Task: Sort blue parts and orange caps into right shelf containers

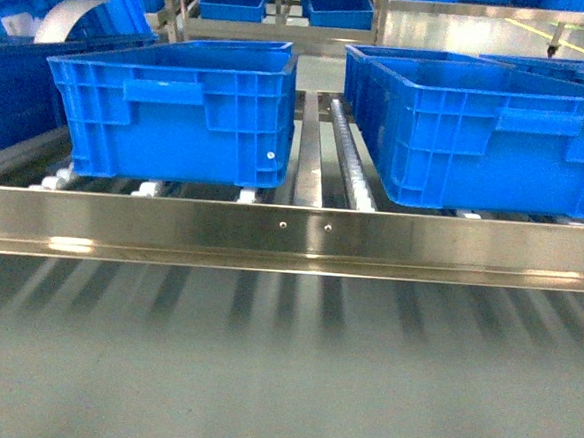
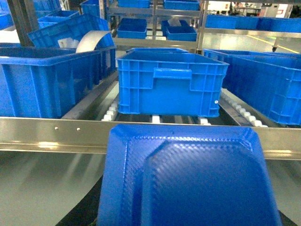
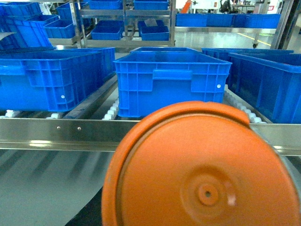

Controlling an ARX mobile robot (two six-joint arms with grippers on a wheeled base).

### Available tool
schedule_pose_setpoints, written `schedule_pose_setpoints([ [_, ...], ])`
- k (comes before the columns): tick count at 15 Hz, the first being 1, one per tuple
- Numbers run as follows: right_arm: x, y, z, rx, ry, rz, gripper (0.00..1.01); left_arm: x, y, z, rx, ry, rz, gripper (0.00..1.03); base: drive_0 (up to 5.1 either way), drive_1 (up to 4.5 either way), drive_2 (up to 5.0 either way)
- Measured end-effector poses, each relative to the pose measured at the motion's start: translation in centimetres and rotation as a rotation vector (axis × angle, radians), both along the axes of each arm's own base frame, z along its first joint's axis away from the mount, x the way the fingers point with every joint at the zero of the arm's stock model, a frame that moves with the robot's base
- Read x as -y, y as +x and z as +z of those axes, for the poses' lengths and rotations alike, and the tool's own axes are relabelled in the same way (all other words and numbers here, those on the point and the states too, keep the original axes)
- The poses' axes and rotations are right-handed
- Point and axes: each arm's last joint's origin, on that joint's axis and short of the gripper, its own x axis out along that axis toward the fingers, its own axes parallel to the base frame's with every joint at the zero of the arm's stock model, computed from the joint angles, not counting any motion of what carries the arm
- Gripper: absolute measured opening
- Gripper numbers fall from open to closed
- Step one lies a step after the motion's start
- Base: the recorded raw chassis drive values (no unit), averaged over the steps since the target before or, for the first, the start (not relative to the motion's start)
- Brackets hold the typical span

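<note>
Pincer jaws are hidden in both wrist views, so I can't tell their grip, but my left carries a blue part [image 2: 188, 179], my right an orange cap [image 3: 202, 169], with the crate [image 3: 171, 80] at 12 o'clock.

orange cap [image 3: 200, 174] fills foreground; blue crate [image 3: 171, 82] behind on rollers.

Neither arm is showing in the head view. In both wrist views, each hand itself is lying out of sight behind what is filling the near part of the frame, so whether either hand is spread or closed cannot be told.
</note>
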Motion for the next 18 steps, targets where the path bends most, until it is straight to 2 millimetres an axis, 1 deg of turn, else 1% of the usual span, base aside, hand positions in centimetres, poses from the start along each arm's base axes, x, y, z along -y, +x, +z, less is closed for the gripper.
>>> schedule_pose_setpoints([
  [12,0.0,0.0,0.0,0.0,0.0,0.0,0.45,0.0,0.0,0.01,0.001,0.0,0.0,0.42,0.0,0.0,0.0],
  [18,0.0,0.0,0.0,0.0,0.0,0.0,0.45,0.0,0.0,0.01,0.001,0.0,0.0,0.42,0.0,4.25,-4.2],
])
